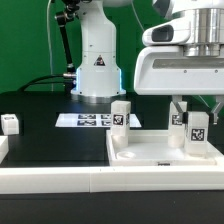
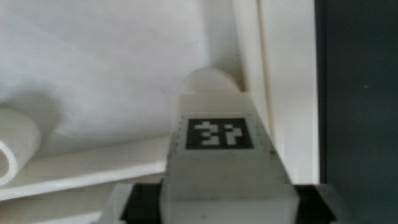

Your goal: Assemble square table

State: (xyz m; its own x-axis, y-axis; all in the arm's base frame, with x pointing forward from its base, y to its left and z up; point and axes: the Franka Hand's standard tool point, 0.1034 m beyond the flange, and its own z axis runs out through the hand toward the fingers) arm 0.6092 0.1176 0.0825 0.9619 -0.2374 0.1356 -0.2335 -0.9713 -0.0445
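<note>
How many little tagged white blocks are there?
4 blocks. One at the exterior view's far left, one at the tray's back corner, two beneath the gripper, the rear one partly hidden.

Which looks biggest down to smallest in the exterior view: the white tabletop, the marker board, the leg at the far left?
1. Tabletop.
2. Marker board, lying flat and farther back, so its true size is unsure.
3. Far-left leg.

marker board (image 1: 85,120), black table (image 1: 45,140), green backdrop (image 1: 25,40)
</note>
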